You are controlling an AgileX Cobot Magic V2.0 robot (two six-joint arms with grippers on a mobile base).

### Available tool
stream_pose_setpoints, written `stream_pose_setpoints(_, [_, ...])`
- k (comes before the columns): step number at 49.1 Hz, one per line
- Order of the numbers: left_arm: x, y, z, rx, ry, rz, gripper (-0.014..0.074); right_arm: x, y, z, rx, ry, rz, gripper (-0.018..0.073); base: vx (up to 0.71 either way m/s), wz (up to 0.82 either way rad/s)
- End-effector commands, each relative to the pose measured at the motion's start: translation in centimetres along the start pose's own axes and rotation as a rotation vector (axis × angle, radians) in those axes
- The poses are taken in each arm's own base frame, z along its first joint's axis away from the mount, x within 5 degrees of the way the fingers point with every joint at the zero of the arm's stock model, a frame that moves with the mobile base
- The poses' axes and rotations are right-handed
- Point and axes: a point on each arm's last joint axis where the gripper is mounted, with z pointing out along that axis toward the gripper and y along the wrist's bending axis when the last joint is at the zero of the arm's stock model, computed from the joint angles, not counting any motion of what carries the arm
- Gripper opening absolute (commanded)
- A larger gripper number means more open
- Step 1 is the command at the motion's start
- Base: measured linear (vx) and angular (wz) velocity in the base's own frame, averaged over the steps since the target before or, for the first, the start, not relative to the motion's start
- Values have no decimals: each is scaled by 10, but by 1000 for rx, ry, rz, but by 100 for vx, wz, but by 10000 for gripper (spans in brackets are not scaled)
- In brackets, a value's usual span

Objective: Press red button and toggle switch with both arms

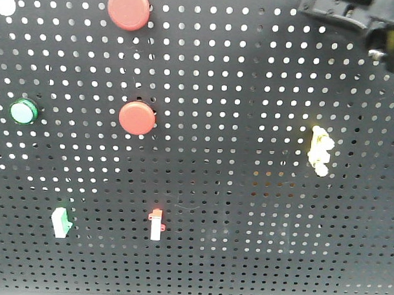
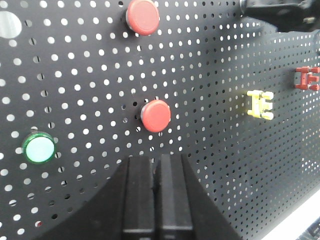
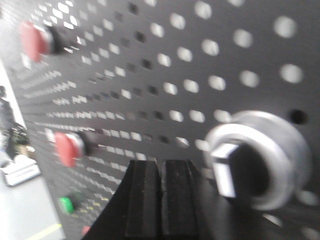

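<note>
Filling every view, a black perforated panel (image 1: 245, 253), upright, with controls fixed on its face. At the top right corner of the front view, the bulky black right arm (image 1: 347, 17), reaching over the panel and covering that corner. Low in the left wrist view, the left gripper (image 2: 156, 165): two black fingers pressed flat together, no gap, holding nothing, tips apart from every control. Low in the right wrist view, the right gripper (image 3: 161, 167): also closed, finger against finger with only a thin seam, grasping nothing. At the top edge of the front view, left of centre, the red button (image 1: 128, 9): round, flat-domed, partly cut by the frame, well above the left gripper in the left wrist view. Straight below it, the smaller red button (image 1: 137, 117), just ahead of the left fingertips and not touched. Just right of the right gripper's fingers, very near, the toggle switch (image 3: 250, 167): black knob with a short lever inside a silvery ring, too blurred to tell contact. Left of the smaller red button, a green round button (image 1: 23, 111). Far to the right on the panel, a yellow lumpy switch (image 1: 320, 150). Lower down, below the smaller red button, a small white red-tipped switch (image 1: 157, 224).
</note>
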Motion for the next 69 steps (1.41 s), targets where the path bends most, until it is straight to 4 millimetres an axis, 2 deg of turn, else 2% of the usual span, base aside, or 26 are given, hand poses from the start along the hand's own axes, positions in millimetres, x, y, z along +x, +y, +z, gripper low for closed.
stream_pose_setpoints(1, [-13, 4, -1, -44, -76, -25, 2, -16, 6, -6, 39, -60, -38, -3, 0, 0])
stream_pose_setpoints(10, [-13, 4, -1, -44, -76, -25, 2, -19, 1, -12, 164, -52, -126, -3, 0, 0])
stream_pose_setpoints(21, [-13, 4, -1, -43, -76, -25, 2, -31, 7, -25, 249, -102, -205, -3, 0, 0])
stream_pose_setpoints(52, [-13, 4, -1, -44, -76, -25, 2, -27, 4, -26, 288, -56, -197, -3, 0, 0])
stream_pose_setpoints(69, [-12, 4, -1, -42, -74, -25, 2, -27, -2, -28, 360, -26, -302, -3, 0, 0])
